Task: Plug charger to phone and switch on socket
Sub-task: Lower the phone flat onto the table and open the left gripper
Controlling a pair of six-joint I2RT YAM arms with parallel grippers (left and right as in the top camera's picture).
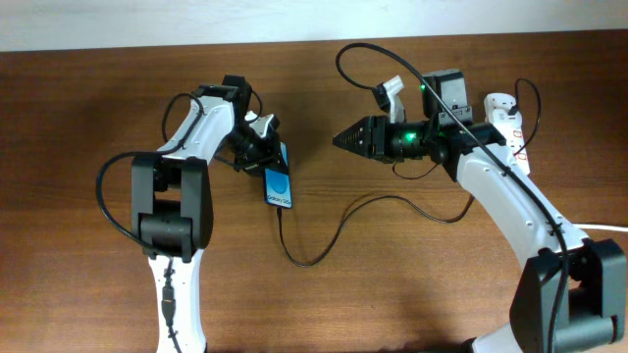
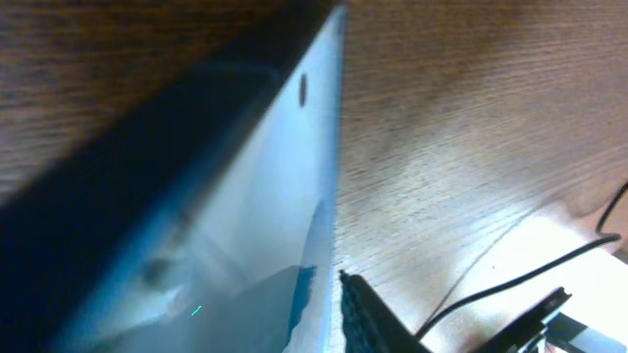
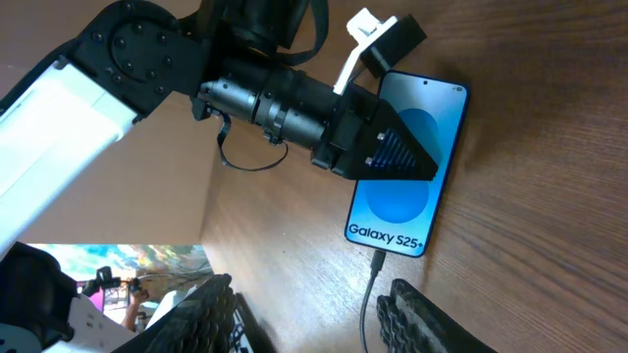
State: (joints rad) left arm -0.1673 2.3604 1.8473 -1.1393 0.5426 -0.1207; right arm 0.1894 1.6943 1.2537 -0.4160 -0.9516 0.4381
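The phone [image 1: 279,184] lies on the wooden table with its blue screen up, and "Galaxy S25+" reads in the right wrist view [image 3: 392,211]. My left gripper [image 1: 263,152] is opening at the phone's upper left edge [image 3: 392,157]; the left wrist view shows the screen [image 2: 245,196] close up beside one finger [image 2: 345,294]. The charger [image 1: 314,257], a thin black cable, has its plug [image 3: 378,261] in the phone's bottom end. My right gripper [image 1: 341,140] is open and empty [image 3: 314,314], high above the table to the right of the phone. The socket [image 1: 510,118] lies at the far right, partly hidden by my right arm.
A thick white cord [image 1: 608,227] runs off the right edge. A black robot cable [image 1: 373,49] loops above my right arm. The left arm's base [image 1: 172,226] stands left of the phone. The table's far edge [image 1: 294,41] runs along the top.
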